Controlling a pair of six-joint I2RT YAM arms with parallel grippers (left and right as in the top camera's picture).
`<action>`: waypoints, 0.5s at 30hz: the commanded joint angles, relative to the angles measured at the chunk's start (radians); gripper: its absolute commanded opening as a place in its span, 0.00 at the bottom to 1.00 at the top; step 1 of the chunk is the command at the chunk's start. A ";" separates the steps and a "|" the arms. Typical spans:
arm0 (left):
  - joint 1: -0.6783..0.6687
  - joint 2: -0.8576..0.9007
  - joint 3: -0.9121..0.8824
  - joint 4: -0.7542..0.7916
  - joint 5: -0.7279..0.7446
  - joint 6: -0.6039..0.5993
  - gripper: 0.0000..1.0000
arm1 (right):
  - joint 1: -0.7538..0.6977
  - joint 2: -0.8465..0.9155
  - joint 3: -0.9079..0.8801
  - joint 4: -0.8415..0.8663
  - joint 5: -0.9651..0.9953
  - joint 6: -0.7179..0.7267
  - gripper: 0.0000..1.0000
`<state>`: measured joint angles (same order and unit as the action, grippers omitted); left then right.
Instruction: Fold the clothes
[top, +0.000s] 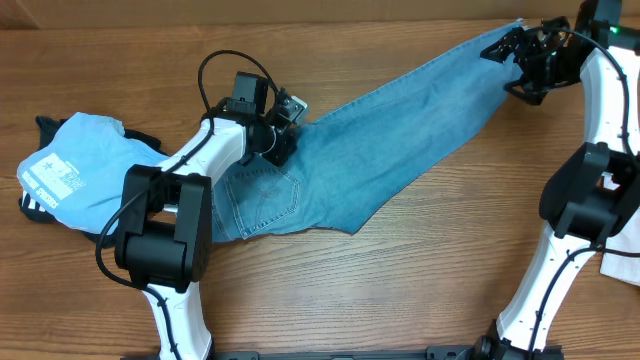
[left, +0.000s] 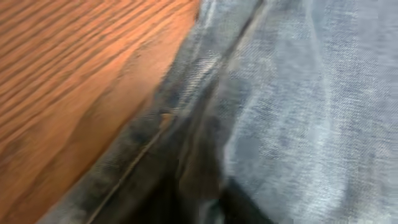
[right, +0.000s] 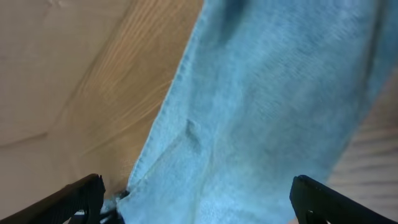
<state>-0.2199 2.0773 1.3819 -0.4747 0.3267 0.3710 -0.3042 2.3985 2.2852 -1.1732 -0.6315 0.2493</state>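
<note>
The light-blue jeans (top: 400, 120) lie stretched across the table, from the waist and a stitched back pocket (top: 262, 195) at lower left to a leg end at upper right. My left gripper (top: 282, 135) presses on the jeans' upper edge near the waist. Its view is filled with denim and a seam (left: 186, 112), and its jaws are still closing. My right gripper (top: 515, 55) is at the far leg end. It is open, with the denim (right: 261, 112) between its wide-apart fingers (right: 202, 205).
A sky-blue shirt with white print (top: 70, 160) lies bunched at the left over a black garment (top: 38, 205). A cream-white garment (top: 625, 265) shows at the right edge. The wooden table (top: 400, 290) is under everything.
</note>
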 joint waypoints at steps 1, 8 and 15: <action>0.012 0.005 0.024 -0.019 0.040 0.010 0.04 | 0.017 -0.021 0.029 0.027 0.024 -0.018 1.00; 0.058 -0.006 0.242 -0.256 -0.042 -0.012 0.04 | 0.035 -0.015 0.003 0.165 0.195 0.096 0.48; 0.056 -0.005 0.238 -0.281 -0.151 -0.035 0.31 | 0.105 -0.015 -0.159 0.288 0.299 0.127 0.06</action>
<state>-0.1741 2.0781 1.5970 -0.7490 0.2241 0.3447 -0.2161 2.3985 2.1639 -0.9112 -0.3630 0.3691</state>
